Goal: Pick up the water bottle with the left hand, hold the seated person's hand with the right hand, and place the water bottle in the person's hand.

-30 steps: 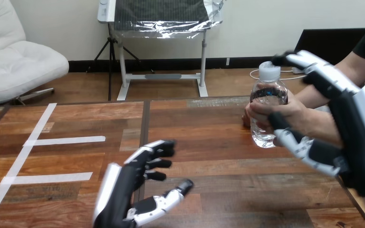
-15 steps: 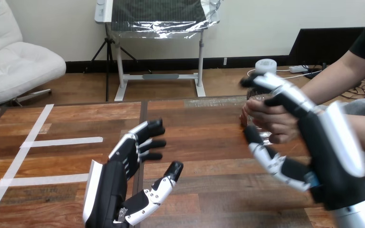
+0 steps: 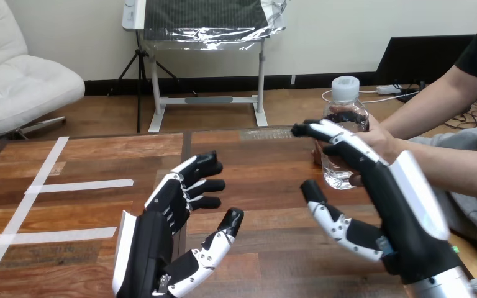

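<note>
Wooden surface [image 3: 267, 162] spans the lower frame, w/ white tape strips [image 3: 81, 184] across its left part.

R hand [image 3: 390, 197] comes up from the lower right corner & reaches toward upper centre-right. Fingers are stretched out fairly straight, thumb spread well below them, nothing gripped. Its fingertips [image 3: 302, 130] lie across the front of the bottle & the person's hand; can't tell if they touch.

L hand [image 3: 155, 239] is at lower left-centre, raised over the surface, palm side turned toward frame centre. Fingers are loosely spread & a bit bent, thumb out to the side, empty. It's well apart from the bottle.

Person's hand [image 3: 382, 135] enters from the right edge, mid-right of frame, wrapped round the bottle from behind.

Water bottle [image 3: 346, 115]: clear, white cap, upright at upper centre-right near the surface's far edge, in the person's hand. Base is at or just over the surface; can't tell which.
</note>
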